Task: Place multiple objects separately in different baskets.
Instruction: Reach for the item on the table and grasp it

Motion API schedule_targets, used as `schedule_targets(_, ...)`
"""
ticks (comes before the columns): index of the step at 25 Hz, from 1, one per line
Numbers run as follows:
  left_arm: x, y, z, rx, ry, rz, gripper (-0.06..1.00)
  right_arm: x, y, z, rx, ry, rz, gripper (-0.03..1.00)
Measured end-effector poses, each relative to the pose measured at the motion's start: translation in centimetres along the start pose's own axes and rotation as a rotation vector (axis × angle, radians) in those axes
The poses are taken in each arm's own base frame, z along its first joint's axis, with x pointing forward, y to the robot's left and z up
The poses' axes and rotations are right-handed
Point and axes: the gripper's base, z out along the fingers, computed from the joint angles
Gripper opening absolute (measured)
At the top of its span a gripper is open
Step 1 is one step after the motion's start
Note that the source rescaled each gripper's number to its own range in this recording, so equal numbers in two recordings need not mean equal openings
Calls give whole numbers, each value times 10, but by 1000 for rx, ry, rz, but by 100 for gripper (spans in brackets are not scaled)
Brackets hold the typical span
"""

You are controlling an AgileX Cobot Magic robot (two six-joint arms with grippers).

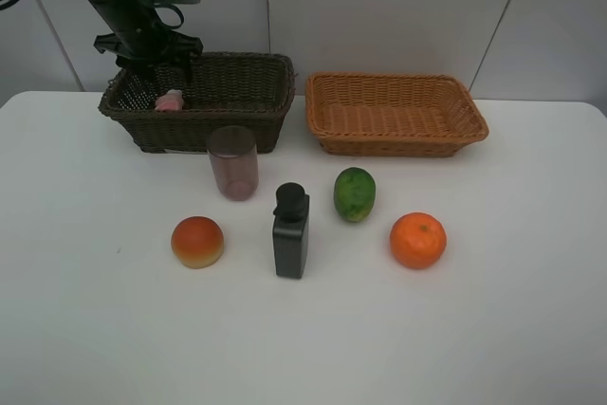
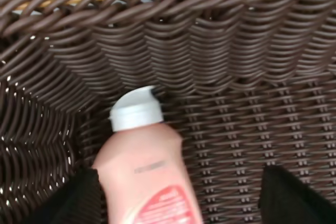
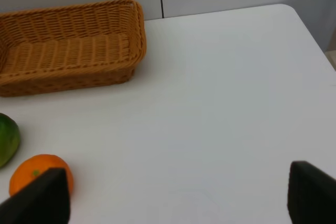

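The pink white-capped bottle [image 1: 169, 101] lies inside the dark brown basket [image 1: 242, 73], near its left end. My left gripper [image 1: 156, 68] hovers just above it. In the left wrist view the bottle [image 2: 142, 166] rests on the basket's woven floor [image 2: 252, 124] between my open left gripper [image 2: 184, 203], close to one finger and well apart from the other. On the table stand the purplish cup [image 1: 232, 162] and the black bottle [image 1: 290, 231], with the peach-like fruit [image 1: 197, 241], green fruit [image 1: 355, 193] and orange [image 1: 417, 240] around them. My right gripper [image 3: 173, 198] is open over bare table.
The orange-tan basket [image 1: 394, 111] sits empty at the back right, also seen in the right wrist view as the tan basket [image 3: 68, 45]. That view also shows the orange [image 3: 39, 174] and green fruit [image 3: 6, 137]. The white table [image 1: 531, 310] reaches to a wall behind the baskets.
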Motion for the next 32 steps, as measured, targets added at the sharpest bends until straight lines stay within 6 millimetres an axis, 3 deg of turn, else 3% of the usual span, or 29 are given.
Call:
schedule_targets(6,-4,0,-11,0,-10,1,81,0,0,0,0,0,0,75)
schedule_targets(14,-9,-20,-50,14,23,94,81,0,0,0,0,0,0,75)
schedule_targets(24,8,-84,-108,60,178,257,81,0,0,0,0,0,0,75)
schedule_targets(32,19,-128,-118,77,180,366,81,0,0,0,0,0,0,75)
